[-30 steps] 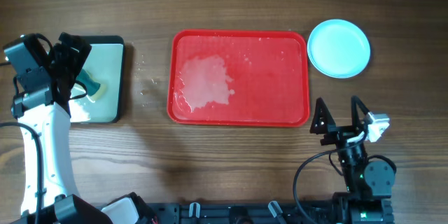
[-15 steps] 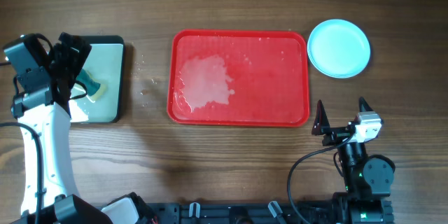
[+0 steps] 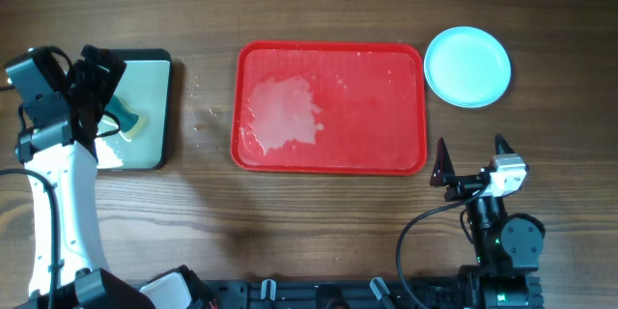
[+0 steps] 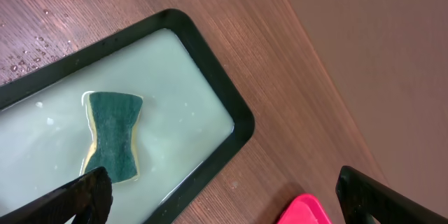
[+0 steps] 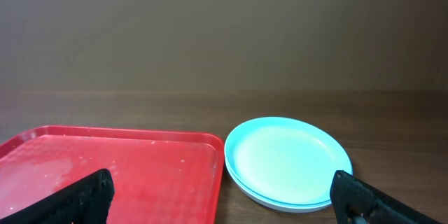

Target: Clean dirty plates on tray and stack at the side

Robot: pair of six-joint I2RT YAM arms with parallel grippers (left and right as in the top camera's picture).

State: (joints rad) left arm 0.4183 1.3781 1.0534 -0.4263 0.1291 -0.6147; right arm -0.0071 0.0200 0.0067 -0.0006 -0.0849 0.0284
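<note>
Pale turquoise is the colour of the top one of the plates point(image 3: 467, 66). They sit stacked on the wooden surface point(image 3: 319, 222) just past the far right corner of the red tray point(image 3: 377, 106), close to its rim but not touching it. In the right wrist view two rims can be counted, one upon the other. A third plate may lie beneath them, but the low angle makes that hard to tell.

The one red tray lies in the middle of the surface, its long sides running left to right. A single pale, foamy wet patch point(image 3: 282, 114) spreads over its left half, and a few small specks dot the far side.

The right gripper point(image 3: 471, 159) is near the tray's near right corner, on the robot's side of the plates. Its two fingers are spread wide apart with nothing between them.

To the left, well apart from the red tray, lies one black-rimmed tray point(image 4: 225, 101) filled with pale, cloudy liquid. One green sponge point(image 4: 113, 137), pinched in at the waist, lies in that liquid. Small water droplets point(image 3: 203, 116) speckle the surface between the two trays.

The left gripper point(image 4: 222, 182) is above the black-rimmed tray, its two fingers also spread wide and clasping nothing. The sponge is below it, nearer one finger than the other.
</note>
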